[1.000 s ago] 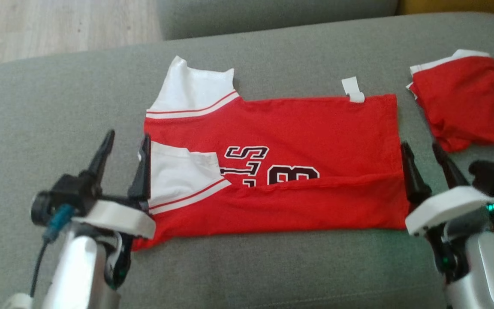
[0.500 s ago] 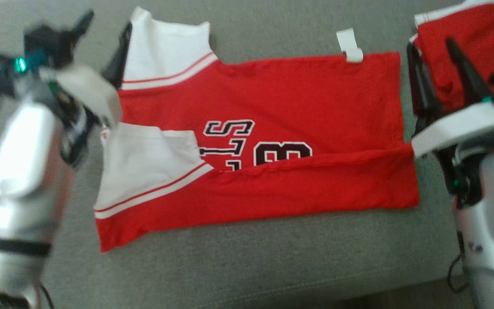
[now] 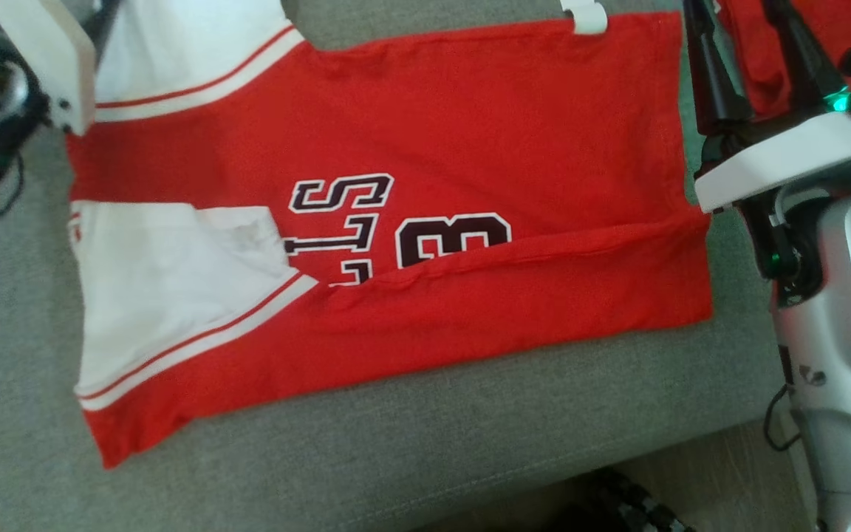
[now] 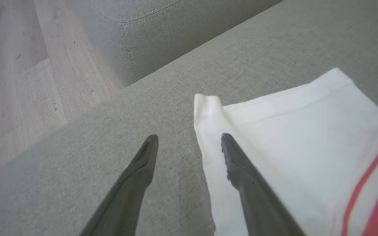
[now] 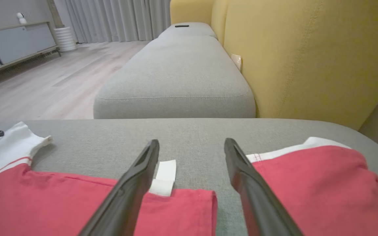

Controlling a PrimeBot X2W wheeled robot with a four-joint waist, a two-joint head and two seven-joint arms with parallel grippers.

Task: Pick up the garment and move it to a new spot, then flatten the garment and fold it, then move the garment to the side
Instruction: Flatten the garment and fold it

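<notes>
Garment (image 3: 484, 118) is lying spread on cushion (image 3: 396, 443). Left gripper (image 4: 189, 141) and right gripper (image 5: 191, 146) are hanging released, grasping nothing.

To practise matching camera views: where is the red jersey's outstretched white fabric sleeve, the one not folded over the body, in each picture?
Head view: outstretched white fabric sleeve in the top left corner.
Left wrist view: sleeve across the right half.
Right wrist view: sleeve at the far left edge.
Shared landmark: the grey fabric cushion beneath it.
</notes>
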